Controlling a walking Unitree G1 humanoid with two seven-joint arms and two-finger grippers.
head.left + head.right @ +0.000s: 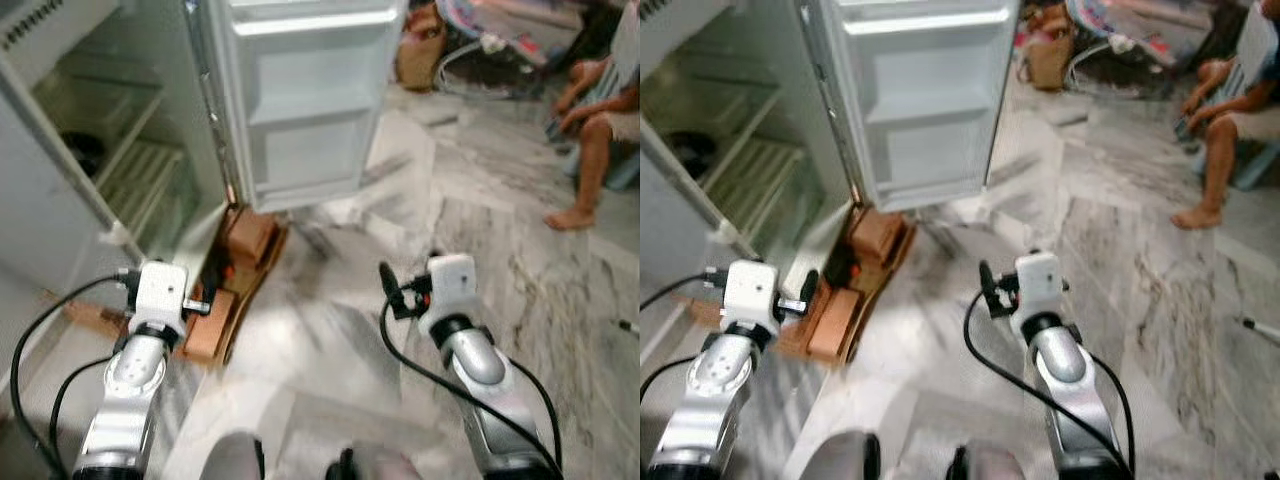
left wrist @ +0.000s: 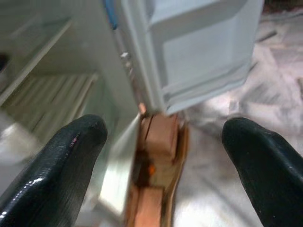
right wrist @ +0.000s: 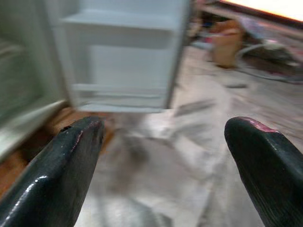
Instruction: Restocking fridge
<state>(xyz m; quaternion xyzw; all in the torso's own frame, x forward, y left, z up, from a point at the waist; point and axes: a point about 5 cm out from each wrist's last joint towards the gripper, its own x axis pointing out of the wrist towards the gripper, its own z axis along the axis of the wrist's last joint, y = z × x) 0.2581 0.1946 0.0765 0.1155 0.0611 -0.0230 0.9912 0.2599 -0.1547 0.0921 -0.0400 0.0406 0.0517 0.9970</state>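
The two silver arms reach out low over a gray and white marble floor [image 1: 400, 250] with dark streaks. The left gripper [image 2: 163, 142] has its black fingers spread wide and holds nothing. The right gripper [image 3: 163, 142] is spread wide too, and empty. Ahead on the left stands the white fridge [image 1: 120, 130], its door [image 1: 310, 100] swung open, with a slatted shelf inside. A brown wooden stand [image 1: 240, 270] sits under it. A person [image 1: 600, 110] sits far off on the right.

A white fridge [image 1: 120, 150] stands with its door [image 1: 310, 100] swung wide open. Inside are pale shelves [image 1: 140, 170] and something dark [image 1: 80, 150] on one. The door racks look bare. Its base rests on a wooden stand [image 1: 235, 275].
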